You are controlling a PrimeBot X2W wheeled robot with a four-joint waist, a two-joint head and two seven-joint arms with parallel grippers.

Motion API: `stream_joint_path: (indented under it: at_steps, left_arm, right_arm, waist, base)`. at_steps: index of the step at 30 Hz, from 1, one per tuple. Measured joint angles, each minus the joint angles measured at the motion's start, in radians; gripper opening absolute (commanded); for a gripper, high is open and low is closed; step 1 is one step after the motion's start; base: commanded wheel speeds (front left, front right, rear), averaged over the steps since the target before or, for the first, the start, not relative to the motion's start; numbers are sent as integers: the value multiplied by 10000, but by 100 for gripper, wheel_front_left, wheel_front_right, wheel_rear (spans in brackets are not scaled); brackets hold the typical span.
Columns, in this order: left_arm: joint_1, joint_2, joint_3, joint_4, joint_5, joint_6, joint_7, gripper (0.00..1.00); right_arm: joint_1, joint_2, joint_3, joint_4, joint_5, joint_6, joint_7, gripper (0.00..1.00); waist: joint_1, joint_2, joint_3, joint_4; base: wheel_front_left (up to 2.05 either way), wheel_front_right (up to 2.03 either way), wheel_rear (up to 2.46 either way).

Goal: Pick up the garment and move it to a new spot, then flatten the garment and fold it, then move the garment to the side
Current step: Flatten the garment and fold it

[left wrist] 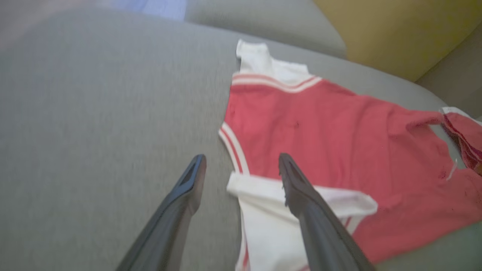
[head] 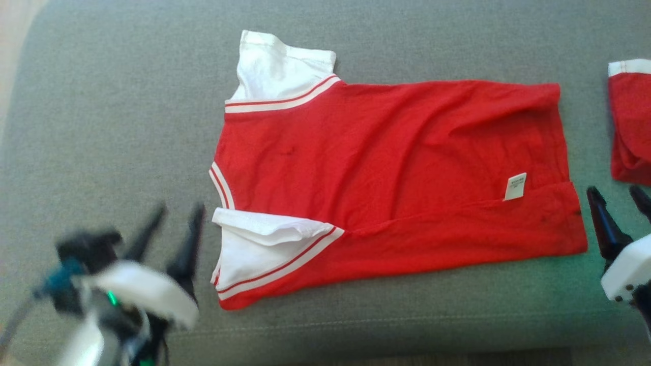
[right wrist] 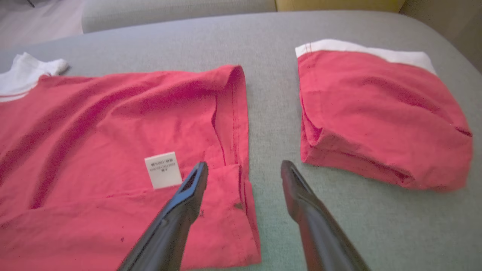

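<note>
The garment (head: 396,168) is a red T-shirt with white sleeves and white stripes, lying flat on the grey cushion with its near long edge folded over; a white label (head: 515,186) shows near the hem. My left gripper (head: 178,216) stands open just left of the near white sleeve (left wrist: 271,222), nothing between its fingers. In the left wrist view the garment (left wrist: 339,143) lies right of the open left gripper (left wrist: 241,162). My right gripper (head: 618,195) is open beside the hem corner. The right wrist view shows the right gripper (right wrist: 243,169) spread over the hem edge (right wrist: 241,150), empty.
A second red garment (right wrist: 376,116) with a white band lies folded on the cushion right of the hem, also seen at the right edge as a red bundle (head: 630,122). The grey cushion (head: 101,127) stretches bare to the left. A yellow cushion (left wrist: 395,30) stands behind.
</note>
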Motion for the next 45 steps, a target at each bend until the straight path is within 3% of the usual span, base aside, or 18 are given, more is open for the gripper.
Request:
stream_joint_path:
  at_steps: [2, 7, 11, 18, 26, 44, 45]
  left_arm:
    - [-986, 286, 142, -161, 176, -38, 161, 100]
    - [-4157, 617, 69, 360, 190, -782, 1237, 100]
    - [-6453, 660, -267, 1896, -56, -1455, 2236, 100]
    - [-9171, 1160, -976, 4650, 127, -2063, 3582, 100]
    - [-10699, 1570, -1567, 6602, 284, -2224, 3783, 100]
    - [-11613, 2121, -2920, 8230, 69, -2303, 3358, 100]
    - [-11643, 2121, -2993, 8274, 8, -2301, 3358, 75]
  right_arm:
    - [-70, 155, 119, -274, -75, 0, -257, 100]
    - [-734, 384, 796, -280, -205, 0, -531, 100]
    - [-1291, 384, 1248, -150, -247, 0, -696, 100]
    - [-2216, 376, 2186, 293, -232, 0, -1043, 100]
    - [-2729, 380, 2778, 899, -33, 0, -1597, 100]
    - [-3079, 387, 2978, 1342, 121, 0, -2180, 100]
    - [-3079, 385, 2974, 1342, 121, 0, -2180, 100]
  waist:
    - [0, 0, 117, -43]
    - [1, 0, 589, -179]
    - [2, 0, 1114, -335]
    - [4, 0, 2051, -916]
    - [2, -1, 2845, -1796]
    - [0, 0, 3232, -2514]
    - [0, 0, 3225, -2502]
  base:
    - [0, 0, 0]
    - [0, 0, 0]
    - [0, 0, 0]
    - [0, 0, 0]
    - [0, 0, 0]
    - [0, 0, 0]
    - [0, 0, 0]
